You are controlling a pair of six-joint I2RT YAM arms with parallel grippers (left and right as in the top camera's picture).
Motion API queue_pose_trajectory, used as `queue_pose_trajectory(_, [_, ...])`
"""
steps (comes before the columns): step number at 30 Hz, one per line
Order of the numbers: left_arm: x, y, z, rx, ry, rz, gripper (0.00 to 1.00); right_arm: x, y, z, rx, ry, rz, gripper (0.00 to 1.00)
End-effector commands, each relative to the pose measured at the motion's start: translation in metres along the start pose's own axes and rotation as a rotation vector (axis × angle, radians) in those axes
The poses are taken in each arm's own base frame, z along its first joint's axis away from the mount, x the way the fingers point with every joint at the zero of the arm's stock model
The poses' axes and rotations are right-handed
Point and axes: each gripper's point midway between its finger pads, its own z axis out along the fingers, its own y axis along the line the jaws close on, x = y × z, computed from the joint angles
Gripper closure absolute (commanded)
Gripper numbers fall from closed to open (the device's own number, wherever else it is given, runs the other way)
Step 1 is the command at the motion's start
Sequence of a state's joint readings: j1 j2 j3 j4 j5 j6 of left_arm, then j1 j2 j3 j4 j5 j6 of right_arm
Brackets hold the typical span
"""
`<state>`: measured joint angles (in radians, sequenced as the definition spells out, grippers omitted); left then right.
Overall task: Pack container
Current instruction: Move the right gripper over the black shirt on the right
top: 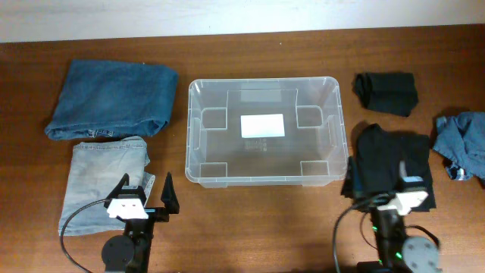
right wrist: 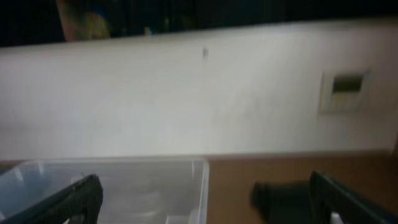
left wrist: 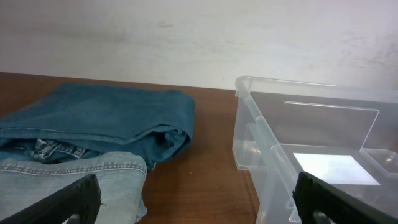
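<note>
- Overhead view: the container [top: 258, 159] is sitting in the middle of the table [top: 250, 220], long side facing the robot, holding nothing but the white label [top: 262, 125] on its floor.
- Clothes are lying on both sides of it. A folded pair of dark jeans [top: 114, 98] is resting on the left, with a paler pair [top: 102, 178] just in front. On the right are a small black bundle [top: 386, 92], a larger black garment [top: 390, 159] and a crumpled blue cloth [top: 464, 144] at the table's edge.
- The left gripper [top: 144, 191] is hovering at the near edge of the table, beside the pale jeans, with its fingers spread wide and holding nothing.
- The right gripper [right wrist: 204, 186] is moving quickly over the near end of the larger black garment. Its wrist camera is showing both fingers set far apart, with nothing between them.
- Packing is, by all appearances, only just starting: nothing is in the tub yet, and the step in hand looks like the first reach for a garment.
- The next move is probably calling for one claw to drop onto the cloth nearest it, pinch a thick fold rather than a loose edge, and lift high enough to clear the rolled rim before crossing over the tub.
- Soft fabric is likely to sag and trail, so a corner catching on the rim is the thing to watch.
</note>
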<state>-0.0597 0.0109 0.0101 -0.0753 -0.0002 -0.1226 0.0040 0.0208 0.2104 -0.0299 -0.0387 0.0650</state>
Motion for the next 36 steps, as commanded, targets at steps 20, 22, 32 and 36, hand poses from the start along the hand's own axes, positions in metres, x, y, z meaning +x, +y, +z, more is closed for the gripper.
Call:
queue_pose_trajectory(20, [0.002,0.001,0.000,-0.004,0.005,0.016,0.01,-0.070,-0.108,0.102,0.154,0.874,0.300,0.01])
queue_pose_trajectory(22, [0.002,0.001,0.000,-0.004,0.005,0.016,0.01,-0.054,-0.122,0.101,0.153,0.962,0.425,0.02])
queue_pose_trajectory(32, [0.002,0.001,0.000,-0.004,0.005,0.016,0.00,0.051,-0.160,0.079,0.259,1.340,0.690,0.02])
queue_pose_trajectory(36, [0.002,0.001,0.000,-0.004,0.005,0.016,0.01,0.083,-0.181,0.055,0.408,1.498,0.662,0.02])
